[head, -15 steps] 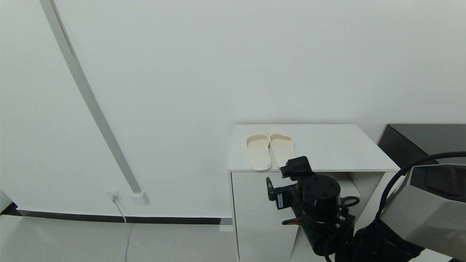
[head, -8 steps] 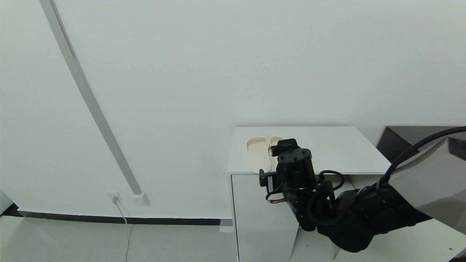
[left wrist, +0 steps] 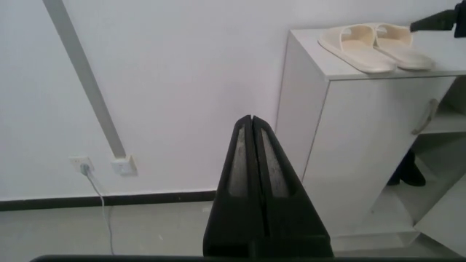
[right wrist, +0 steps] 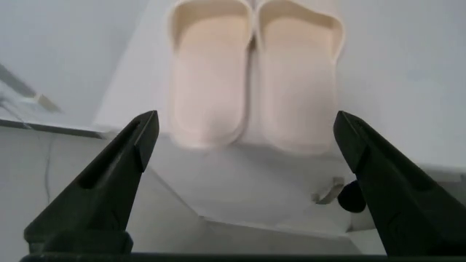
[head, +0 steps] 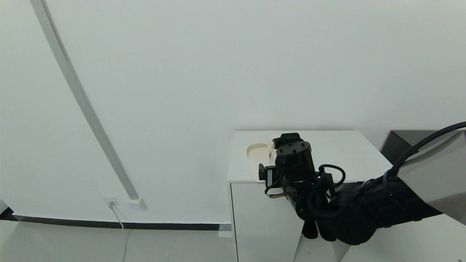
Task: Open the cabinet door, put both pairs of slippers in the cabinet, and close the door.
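Observation:
A cream pair of slippers (head: 257, 156) lies side by side at the left of the white cabinet's top (head: 342, 149). My right gripper (right wrist: 246, 120) is open wide just in front of the pair (right wrist: 210, 73), one finger to each side and touching neither slipper. In the head view the right arm's wrist (head: 293, 160) covers the right-hand slipper. The cabinet (left wrist: 349, 145) has a white door with a handle (left wrist: 429, 116), and beside that door a shelf (left wrist: 448, 124) shows in an open compartment. My left gripper (left wrist: 252, 124) is shut on nothing, low and well to the cabinet's left.
A grey conduit (head: 80, 102) slants down the white wall to a socket with a hanging cable (head: 109, 201). Dark furniture (head: 397, 142) stands just right of the cabinet. Open floor (left wrist: 145, 225) lies to the cabinet's left.
My right arm has risen from in front of the cabinet door and gone forward toward the slippers. The head camera has tilted slightly, so the cabinet sits lower in the picture.

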Robot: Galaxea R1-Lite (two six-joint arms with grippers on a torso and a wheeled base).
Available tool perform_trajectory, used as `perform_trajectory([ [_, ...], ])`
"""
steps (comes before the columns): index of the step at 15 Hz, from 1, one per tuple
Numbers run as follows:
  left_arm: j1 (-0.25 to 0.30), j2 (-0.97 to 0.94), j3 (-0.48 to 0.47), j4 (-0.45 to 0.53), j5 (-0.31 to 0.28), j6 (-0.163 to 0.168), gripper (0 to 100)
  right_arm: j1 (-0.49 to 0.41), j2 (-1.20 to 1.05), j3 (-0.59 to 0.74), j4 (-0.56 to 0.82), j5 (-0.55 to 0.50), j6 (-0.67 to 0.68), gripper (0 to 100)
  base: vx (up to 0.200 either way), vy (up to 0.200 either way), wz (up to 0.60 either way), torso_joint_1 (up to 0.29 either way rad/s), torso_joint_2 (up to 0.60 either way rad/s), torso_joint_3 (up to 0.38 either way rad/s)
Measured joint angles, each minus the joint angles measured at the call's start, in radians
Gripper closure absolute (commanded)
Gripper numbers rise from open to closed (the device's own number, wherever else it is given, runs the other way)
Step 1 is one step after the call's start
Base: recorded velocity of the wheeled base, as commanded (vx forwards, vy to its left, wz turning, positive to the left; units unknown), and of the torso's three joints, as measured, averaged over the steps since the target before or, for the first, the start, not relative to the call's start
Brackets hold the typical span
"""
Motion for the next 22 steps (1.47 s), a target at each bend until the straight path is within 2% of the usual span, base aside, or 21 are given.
perform_trajectory([
  [2,0.000,0.000,0.000,0.000,0.000,-0.001,100,0.002,0.008,0.013,0.000,0.000,0.017,0,0.200,0.000,0.00,0.010,0.00,0.002],
  [6,0.000,0.000,0.000,0.000,0.000,-0.003,100,-0.006,0.042,0.034,-0.006,0.003,0.020,0,0.000,0.000,0.00,0.000,0.00,0.000],
  [10,0.000,0.000,0.000,0.000,0.000,-0.003,100,-0.019,0.103,0.002,-0.037,0.028,0.019,0,0.000,0.000,0.00,0.000,0.00,0.000],
  [16,0.000,0.000,0.000,0.000,0.000,-0.003,100,-0.061,0.227,-0.150,-0.077,0.060,0.006,0,0.000,0.000,0.00,0.000,0.00,0.000],
  [22,0.000,0.000,0.000,0.000,0.000,-0.003,100,-0.115,0.340,-0.316,-0.091,0.081,-0.076,0,0.000,0.000,0.00,0.000,0.00,0.000],
])
